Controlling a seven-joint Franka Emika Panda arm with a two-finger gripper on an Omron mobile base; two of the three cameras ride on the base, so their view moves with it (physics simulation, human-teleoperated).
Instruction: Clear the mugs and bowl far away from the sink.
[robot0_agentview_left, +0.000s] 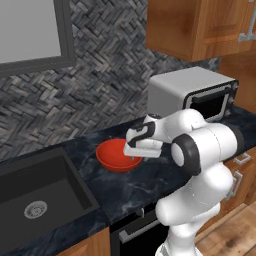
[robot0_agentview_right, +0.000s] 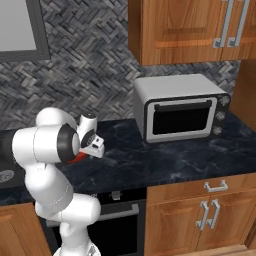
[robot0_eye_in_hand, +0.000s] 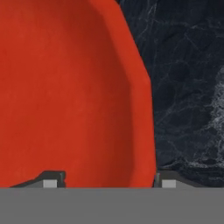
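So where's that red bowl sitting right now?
The red bowl sits on the dark marble counter in the left base view, between the black sink on its left and the toaster oven on its right, under the end effector.

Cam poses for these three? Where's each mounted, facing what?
Left base view: behind-left of the arm, looking down at sink, bowl and toaster oven; arm rises lower right.
Right base view: behind-right, facing the counter; arm lower left.
Hand view: on the hand, close above the bowl; pincer straddles its rim.
Both base views share the toaster oven and bowl.
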